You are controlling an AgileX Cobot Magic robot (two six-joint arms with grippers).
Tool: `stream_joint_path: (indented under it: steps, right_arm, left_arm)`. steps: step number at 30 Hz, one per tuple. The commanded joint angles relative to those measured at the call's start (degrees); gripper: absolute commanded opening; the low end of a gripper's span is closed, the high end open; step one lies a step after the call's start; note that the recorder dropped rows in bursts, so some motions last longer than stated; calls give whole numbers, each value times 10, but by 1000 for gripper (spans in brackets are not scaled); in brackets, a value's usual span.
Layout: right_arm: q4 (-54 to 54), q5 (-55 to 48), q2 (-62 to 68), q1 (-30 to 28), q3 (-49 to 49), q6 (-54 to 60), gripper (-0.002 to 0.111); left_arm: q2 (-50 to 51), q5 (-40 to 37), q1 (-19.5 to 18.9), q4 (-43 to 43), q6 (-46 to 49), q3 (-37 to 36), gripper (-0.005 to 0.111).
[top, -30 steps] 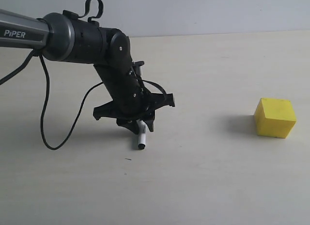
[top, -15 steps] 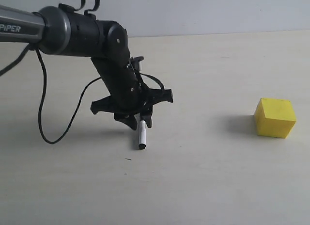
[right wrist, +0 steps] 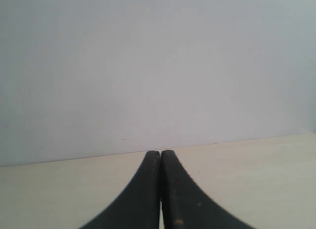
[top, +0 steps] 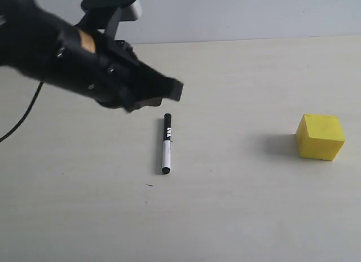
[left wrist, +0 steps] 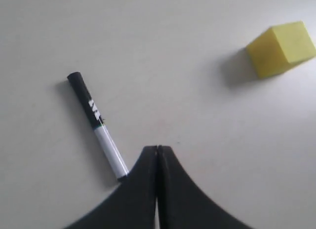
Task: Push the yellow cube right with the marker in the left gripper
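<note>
The marker [top: 166, 143] lies flat and loose on the table, black cap end pointing away, small black tip toward the front; it also shows in the left wrist view [left wrist: 97, 124]. My left gripper [top: 176, 90] hovers blurred above and to the left of the marker, its fingers pressed together on nothing; in its own view the left gripper [left wrist: 157, 147] sits beside the marker's tip end without holding it. The yellow cube [top: 320, 136] rests far to the right, also seen as the yellow cube [left wrist: 282, 48]. My right gripper [right wrist: 160, 152] is shut and empty, facing a wall.
A black cable [top: 22, 116] trails from the left arm over the table at the far left. A pale wall [top: 237, 13] rises behind the table's back edge.
The left gripper has let go of the marker, lifted up and swung leftward, and its jaws have shut. The marker still lies flat where it was. The cube has not moved.
</note>
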State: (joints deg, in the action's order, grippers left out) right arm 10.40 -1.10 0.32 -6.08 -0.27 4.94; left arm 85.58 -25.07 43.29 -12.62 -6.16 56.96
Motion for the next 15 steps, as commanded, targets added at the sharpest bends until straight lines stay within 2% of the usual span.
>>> stream_joint_path:
  steps: [1,6,13,15]
  right_arm:
    - [-3,0,-3,1,3,3,0]
    - [-3,0,-3,1,3,3,0]
    - [-3,0,-3,1,3,3,0]
    - [-3,0,-3,1,3,3,0]
  left_arm:
    - [-99,34,14,1,17,-93,0]
    - [-158,33,14,1,17,-128,0]
    - [-165,60,13,12,28,-129,0]
    - [-172,-15,5,26,28,-137,0]
